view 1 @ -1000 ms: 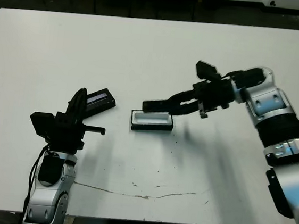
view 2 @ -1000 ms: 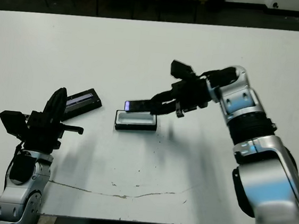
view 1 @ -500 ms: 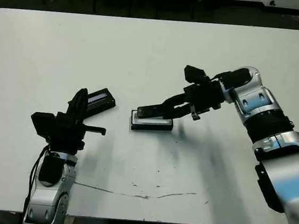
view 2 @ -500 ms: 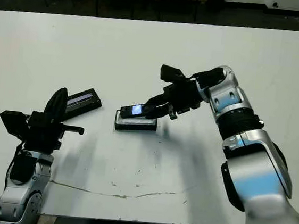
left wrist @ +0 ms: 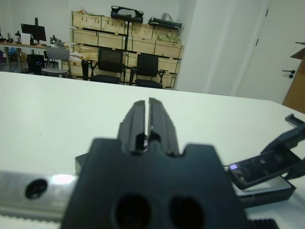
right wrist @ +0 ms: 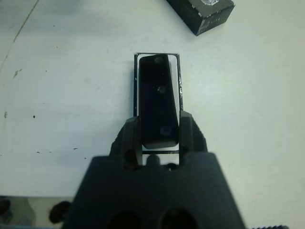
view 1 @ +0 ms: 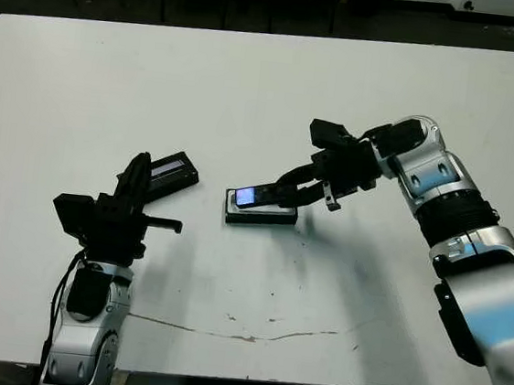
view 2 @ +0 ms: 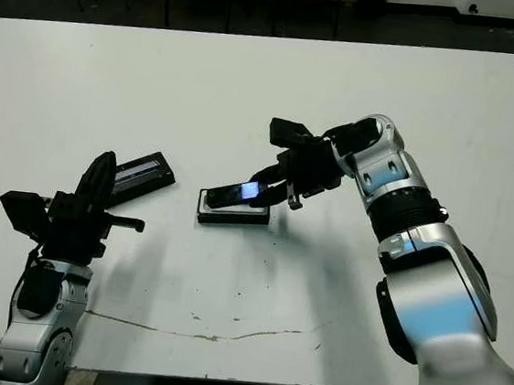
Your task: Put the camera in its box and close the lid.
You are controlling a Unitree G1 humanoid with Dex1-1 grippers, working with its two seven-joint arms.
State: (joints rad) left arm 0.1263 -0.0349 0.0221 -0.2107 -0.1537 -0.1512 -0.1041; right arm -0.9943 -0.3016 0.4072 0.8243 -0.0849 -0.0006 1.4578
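From the head views you see the right gripper clamped on the camera, which tilts over the box with its far end low over the white lining. Bare white table lies open on every side of the box, and the table edges are well away. The lid lies apart on the robot's left of the box, just beyond the left gripper.

In the left wrist view your left gripper's fingers stand pressed together, gripping nothing; the tilted camera and box show off to one side.

In the right wrist view the camera lines up inside the box rim, fingers flanking its near end. The lid sits clear beyond.
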